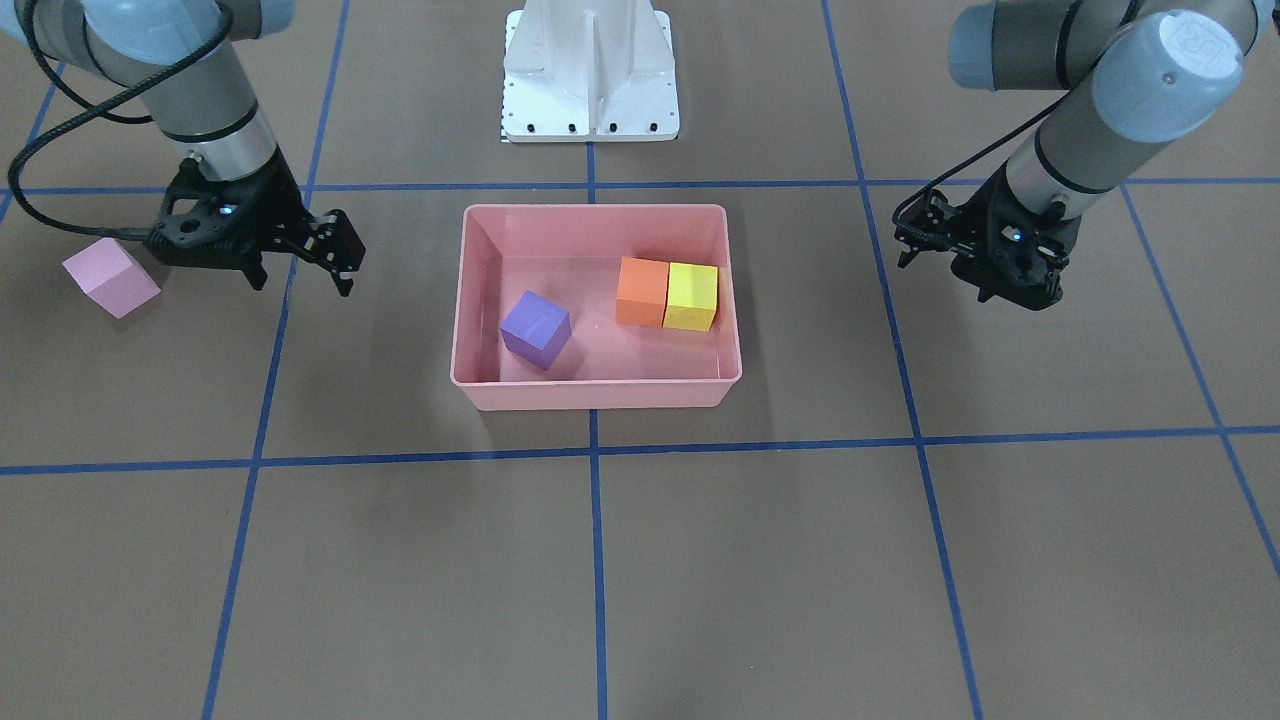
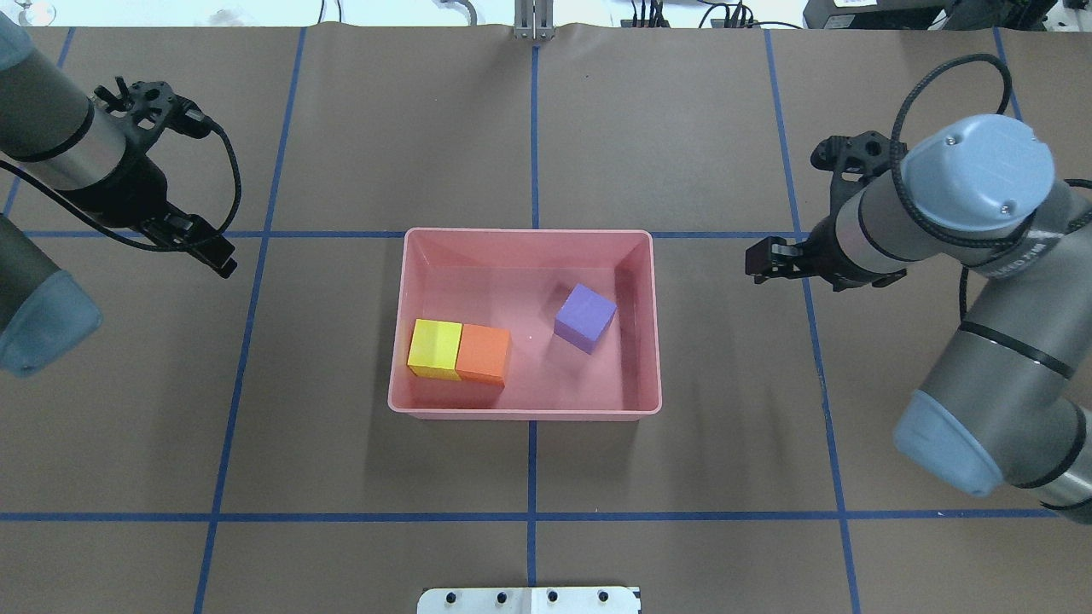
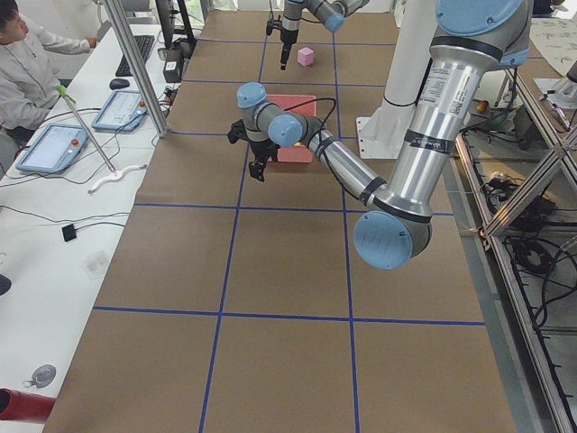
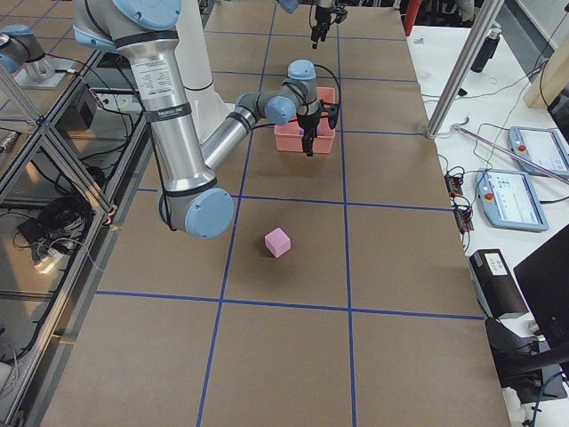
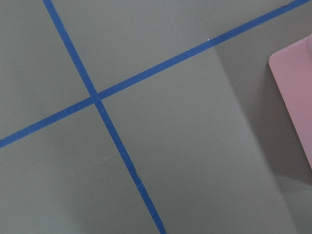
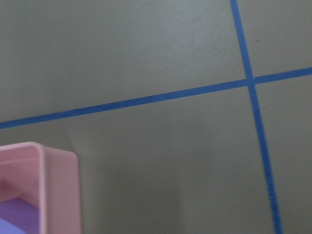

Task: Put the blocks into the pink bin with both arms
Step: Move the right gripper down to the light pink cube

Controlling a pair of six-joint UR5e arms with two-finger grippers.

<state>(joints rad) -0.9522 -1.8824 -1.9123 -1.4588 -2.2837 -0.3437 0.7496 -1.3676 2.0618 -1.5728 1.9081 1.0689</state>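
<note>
The pink bin [image 1: 592, 209] stands at the table's middle. In it lie the purple block [image 1: 536, 329], the orange block [image 1: 642, 291] and the yellow block [image 1: 692, 296], the last two touching. The light pink block [image 1: 110, 277] lies on the table outside the bin, on the robot's far right, beside the right wrist. My right gripper [image 1: 345, 258] is open and empty, between that block and the bin. My left gripper [image 1: 903, 240] is open and empty, well off the bin's other side. The overhead view shows the bin [image 2: 529, 231] but the light pink block is hidden there.
The white pedestal base [image 1: 590, 70] stands behind the bin. Blue tape lines grid the brown table. A bin corner shows in the left wrist view [image 5: 297, 97] and in the right wrist view [image 6: 44, 165]. Operators' desks with tablets line the far edge.
</note>
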